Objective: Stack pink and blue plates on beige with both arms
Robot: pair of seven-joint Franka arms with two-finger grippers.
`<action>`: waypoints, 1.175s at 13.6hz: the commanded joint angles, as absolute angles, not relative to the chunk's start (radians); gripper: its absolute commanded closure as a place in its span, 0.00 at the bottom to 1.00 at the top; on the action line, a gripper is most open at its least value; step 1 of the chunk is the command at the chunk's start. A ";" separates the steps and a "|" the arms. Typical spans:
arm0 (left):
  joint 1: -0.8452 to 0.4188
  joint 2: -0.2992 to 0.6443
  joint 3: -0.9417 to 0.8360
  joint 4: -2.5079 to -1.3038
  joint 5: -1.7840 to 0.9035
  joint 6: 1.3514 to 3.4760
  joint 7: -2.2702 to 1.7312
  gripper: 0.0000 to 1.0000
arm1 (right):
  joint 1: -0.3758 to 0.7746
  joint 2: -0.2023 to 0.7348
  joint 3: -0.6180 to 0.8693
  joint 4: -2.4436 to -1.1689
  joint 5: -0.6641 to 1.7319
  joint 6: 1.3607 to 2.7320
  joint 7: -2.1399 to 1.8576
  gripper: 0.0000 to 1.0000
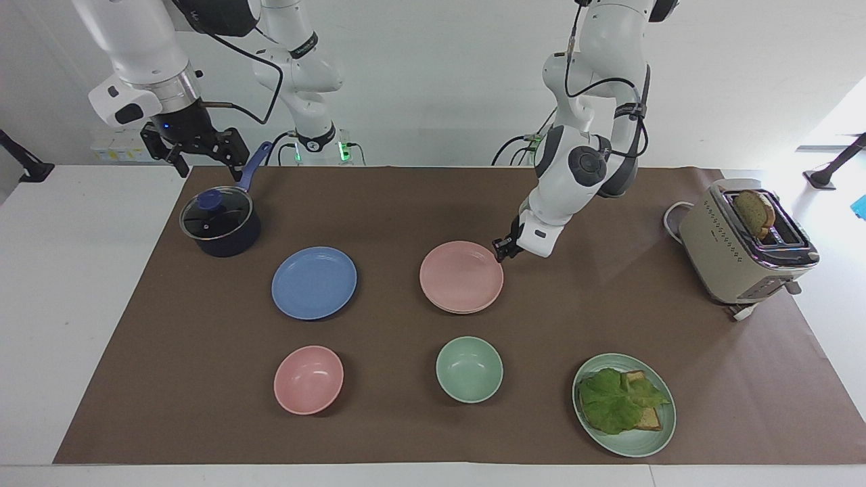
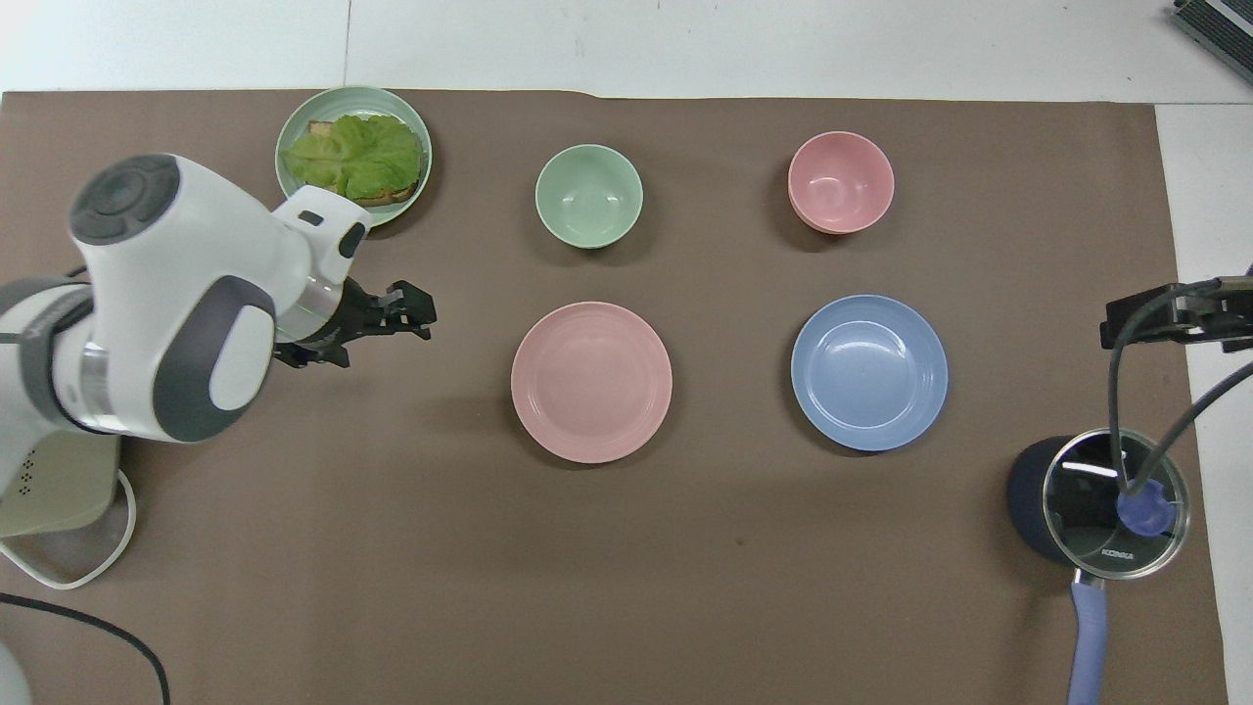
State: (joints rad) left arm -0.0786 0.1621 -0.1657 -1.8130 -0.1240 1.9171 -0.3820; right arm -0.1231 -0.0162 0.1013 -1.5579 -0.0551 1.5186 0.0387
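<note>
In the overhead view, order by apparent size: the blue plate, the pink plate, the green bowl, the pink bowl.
1. Pink plate and blue plate: look alike.
2. Green bowl and pink bowl: look alike, clearly smaller.

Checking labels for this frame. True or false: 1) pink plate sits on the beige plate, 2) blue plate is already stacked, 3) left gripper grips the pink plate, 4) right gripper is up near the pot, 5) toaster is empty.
1) True: pink plate lies on beige plate.
2) False: blue plate lies alone on the mat.
3) False: left gripper is open, clear of the rim.
4) True: right gripper waits, open, near the pot.
5) False: toaster holds bread.
</note>
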 commanded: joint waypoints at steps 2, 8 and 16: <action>0.060 0.107 -0.167 -1.686 -0.061 1.729 -0.114 0.00 | -0.129 -0.023 0.107 -1.562 -0.055 1.517 0.058 0.00; 0.104 -0.017 -0.153 -1.620 -0.018 1.614 0.006 0.00 | -0.129 -0.023 0.109 -1.562 -0.055 1.520 0.067 0.00; 0.104 -0.028 -0.152 -1.620 -0.018 1.617 0.003 0.00 | -0.124 -0.061 0.107 -1.777 -0.055 1.748 0.054 0.00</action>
